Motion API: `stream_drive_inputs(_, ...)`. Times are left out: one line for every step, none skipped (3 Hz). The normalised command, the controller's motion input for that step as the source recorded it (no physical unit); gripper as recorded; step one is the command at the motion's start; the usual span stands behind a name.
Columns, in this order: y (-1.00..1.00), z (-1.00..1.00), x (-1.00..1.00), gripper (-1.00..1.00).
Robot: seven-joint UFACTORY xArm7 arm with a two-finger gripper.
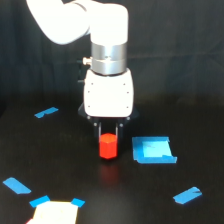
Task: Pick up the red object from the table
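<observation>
The red object point(107, 147), a small bright red-orange faceted block, sits near the middle of the black table point(60, 160). My gripper point(108, 136) hangs straight down from the white arm. Its two dark fingers point(100, 131) flank the block's top and are shut on it. A faint red reflection shows on the table a little below the block, so the block seems to hang slightly above the surface. The block's upper part is visible between the fingers.
A blue square patch point(153, 150) lies just to the exterior view's right of the block. Blue tape strips lie at the back left point(46, 112), front left point(16, 186) and front right point(187, 195). A pale sheet point(54, 213) with blue-taped corners sits at the front edge.
</observation>
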Motion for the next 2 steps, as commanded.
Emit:
stream_drive_inputs(-0.83,1.0,-1.0,-1.0)
stream_drive_inputs(-0.62,1.0,1.0,-0.54)
